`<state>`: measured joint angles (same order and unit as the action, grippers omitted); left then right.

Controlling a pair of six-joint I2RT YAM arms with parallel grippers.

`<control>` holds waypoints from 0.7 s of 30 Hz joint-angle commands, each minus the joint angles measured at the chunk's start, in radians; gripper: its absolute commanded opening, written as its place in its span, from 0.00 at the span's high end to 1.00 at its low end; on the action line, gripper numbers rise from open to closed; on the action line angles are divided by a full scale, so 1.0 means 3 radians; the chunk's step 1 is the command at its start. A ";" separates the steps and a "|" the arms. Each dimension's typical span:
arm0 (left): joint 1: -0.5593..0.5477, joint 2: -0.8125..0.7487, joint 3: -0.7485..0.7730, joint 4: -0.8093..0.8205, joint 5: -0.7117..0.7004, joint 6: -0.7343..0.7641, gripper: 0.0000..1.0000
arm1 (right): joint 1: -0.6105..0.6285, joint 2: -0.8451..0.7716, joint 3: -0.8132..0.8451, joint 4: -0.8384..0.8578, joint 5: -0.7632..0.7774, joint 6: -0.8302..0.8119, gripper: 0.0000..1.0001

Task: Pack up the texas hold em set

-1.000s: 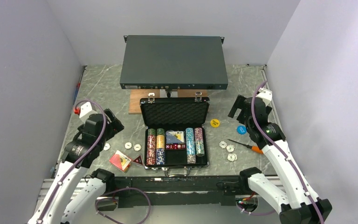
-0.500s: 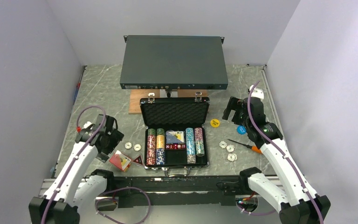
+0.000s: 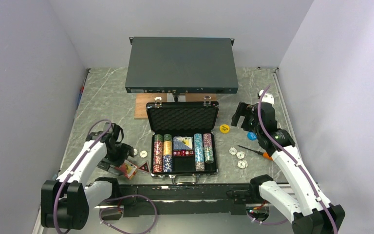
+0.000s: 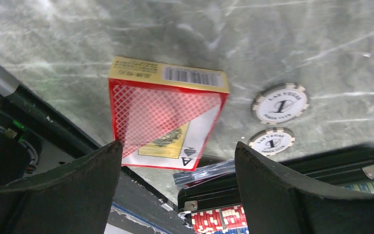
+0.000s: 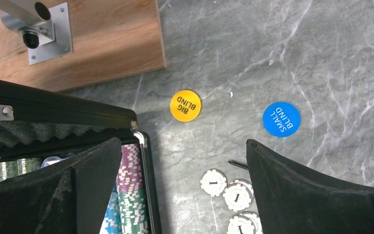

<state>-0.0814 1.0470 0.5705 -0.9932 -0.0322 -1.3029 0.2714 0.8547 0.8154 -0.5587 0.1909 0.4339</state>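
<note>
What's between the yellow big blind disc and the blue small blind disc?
Nothing: bare table between yellow disc and blue disc, in the right wrist view.

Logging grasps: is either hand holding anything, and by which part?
Nothing is held. The left hand hangs open over the red card deck; the right hand is open.

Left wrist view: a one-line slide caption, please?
Open left pincer hovers above a red card deck on the marble table, two white chips beside it, black case at frame bottom.
</note>
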 commanded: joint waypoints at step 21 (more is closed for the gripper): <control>0.0016 -0.0236 -0.0113 -0.0205 -0.0293 -0.0186 0.06 | 0.0002 0.0008 -0.0002 0.0174 -0.0150 -0.0006 0.00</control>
<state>-0.0814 0.9661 0.5507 -1.0874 -0.1165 -1.3582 0.2714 0.8642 0.8066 -0.5400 0.1558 0.4343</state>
